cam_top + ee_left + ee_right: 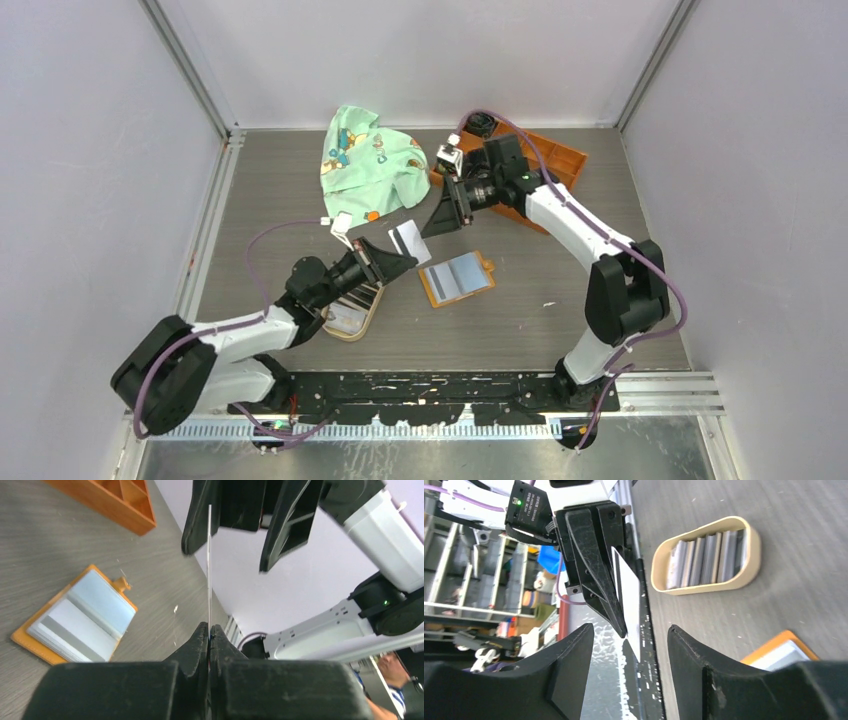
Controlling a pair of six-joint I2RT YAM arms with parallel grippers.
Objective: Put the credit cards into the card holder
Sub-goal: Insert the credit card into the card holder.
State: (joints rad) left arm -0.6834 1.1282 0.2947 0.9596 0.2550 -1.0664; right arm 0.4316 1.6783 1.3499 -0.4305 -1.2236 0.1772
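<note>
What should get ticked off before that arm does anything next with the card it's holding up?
1. Left gripper shut on the card: ok, it pinches one edge.
2. Right gripper open: ok, its jaws are apart.
3. Right gripper clear of the card: ok, the card's far end sits just beyond the open jaws.
4. Card holder lying open on the table, slots up: ok.
5. Free slot in the holder: cannot tell.
6. More cards waiting: ok, several stand in the tan dish.
</note>
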